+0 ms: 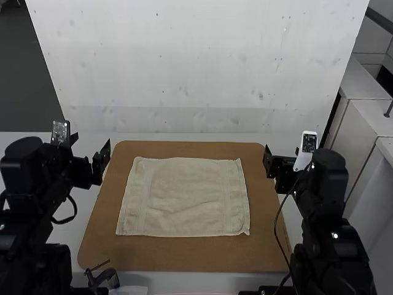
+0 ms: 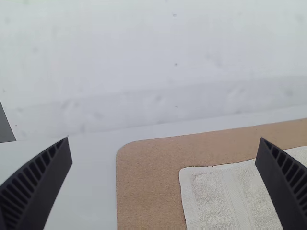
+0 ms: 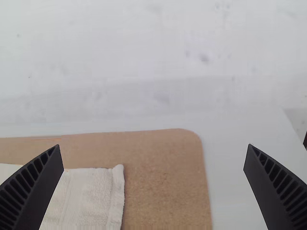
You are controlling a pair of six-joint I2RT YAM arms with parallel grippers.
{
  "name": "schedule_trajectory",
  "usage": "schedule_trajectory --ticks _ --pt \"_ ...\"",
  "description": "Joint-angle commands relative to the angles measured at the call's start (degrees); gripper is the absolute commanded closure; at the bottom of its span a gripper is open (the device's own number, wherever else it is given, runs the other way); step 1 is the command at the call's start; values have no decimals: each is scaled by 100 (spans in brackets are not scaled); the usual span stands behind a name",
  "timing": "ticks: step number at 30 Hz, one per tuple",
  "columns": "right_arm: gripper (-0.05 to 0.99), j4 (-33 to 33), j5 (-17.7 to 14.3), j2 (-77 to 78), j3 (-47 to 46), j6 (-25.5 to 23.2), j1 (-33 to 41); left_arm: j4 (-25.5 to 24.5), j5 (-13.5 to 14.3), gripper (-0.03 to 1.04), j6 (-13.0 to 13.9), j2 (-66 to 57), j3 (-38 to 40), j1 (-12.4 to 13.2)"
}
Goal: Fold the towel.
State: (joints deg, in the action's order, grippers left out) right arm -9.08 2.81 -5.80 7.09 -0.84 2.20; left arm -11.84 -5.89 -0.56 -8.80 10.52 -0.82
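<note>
The terry hand towel (image 1: 184, 196) should handle as something light and limp, with enough nap to give the fingers grip and little risk of slipping or breaking; the likelier trouble is a single thin layer sagging or rucking up when lifted, or a pinch that misses it against the fibreboard-like board (image 1: 184, 260) beneath. I would take it by its side hems near the corners, the left gripper (image 2: 164, 143) at the hem inward of it, to its right, and the right gripper (image 3: 154, 145) at the matching hem inward to its left, pinching low and shallow so that one layer comes up evenly (a corner alone would probably drag a crease across the middle). Both grippers stand wide open with nothing between their fingers, each off to its own side of the cloth and apart from it. The towel lies between the two, spread out in one unfolded layer on the brown, round-cornered board. It is a plain cream cloth, roughly rectangular, with a looped pile and a flatter woven band running along inside each side hem. The far edge waves slightly, soft wrinkles cross the middle, and the far corner inward of the right gripper looks a little raised.
</note>
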Motion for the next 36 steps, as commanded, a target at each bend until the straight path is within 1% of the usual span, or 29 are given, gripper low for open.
schedule_trajectory --ticks 1,3,9,15,19,21,24,25,26,29,32,34,36 --pt "-3 -155 264 -466 539 -21 70 -56 -97 3 -120 -553 459 -76" --pt "-3 -182 282 -773 706 -30 88 -56 -70 4 -129 -887 644 -76" --pt "-3 -243 378 -2197 1426 -30 106 -73 -53 4 -129 -2047 1215 -103" --pt "-3 -287 405 -4342 2288 -30 290 -56 -26 2 -111 -3532 1778 -401" --pt "-3 -173 352 -5757 2771 -21 466 32 -26 3 91 -4315 2015 -595" --pt "-3 -50 334 -6398 3009 -21 519 208 -9 4 196 -4631 2050 -683" --pt "-3 108 97 -7189 3307 -30 712 533 106 4 293 -5123 2068 -771" --pt "-3 170 -8 -7409 3404 -48 800 639 167 4 372 -5299 2076 -779" --pt "-3 214 -123 -7602 3501 -48 844 718 220 4 381 -5466 2103 -788" --pt "-3 337 -492 -8112 3747 -74 1002 894 378 4 372 -5870 2200 -788" --pt "-2 381 -694 -8613 4037 -241 1134 1096 396 4 337 -6037 2217 -744" --pt "-2 425 -843 -8938 4221 -373 1222 1140 431 4 328 -6116 2217 -735" --pt "-2 434 -887 -9255 4406 -408 1283 1227 457 4 302 -6152 2200 -744"
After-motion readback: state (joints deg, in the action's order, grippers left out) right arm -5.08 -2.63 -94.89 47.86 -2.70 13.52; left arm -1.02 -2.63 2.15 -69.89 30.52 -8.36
